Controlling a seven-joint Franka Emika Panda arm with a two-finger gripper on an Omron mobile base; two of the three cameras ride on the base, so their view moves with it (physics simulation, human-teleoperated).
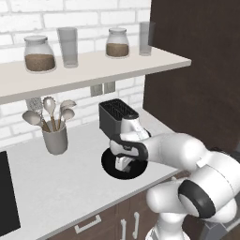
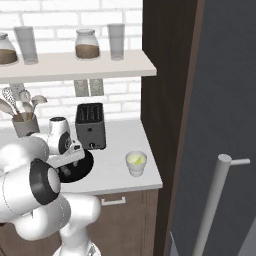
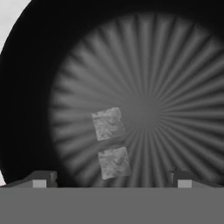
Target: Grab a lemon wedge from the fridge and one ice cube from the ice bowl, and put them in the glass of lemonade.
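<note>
While pincer [image 3: 112,181] wide apart over ice bowl [image 3: 26,87], 2 ice cubes [image 3: 108,124] inside, lemonade glass [image 2: 135,163] w/ yellow-green liquid.

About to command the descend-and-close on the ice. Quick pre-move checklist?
1. Gripper over the ice bowl: ok.
2. Jaws open: ok, fingertips spread wide.
3. Single ice cube between the tips: not ok, a second cube sits almost touching it.
4. Nearer cube centred between the tips: ok, roughly.
5. Glass of lemonade free to receive: ok, upright on the counter right of the bowl.
6. Toaster clearance: cannot tell.
</note>
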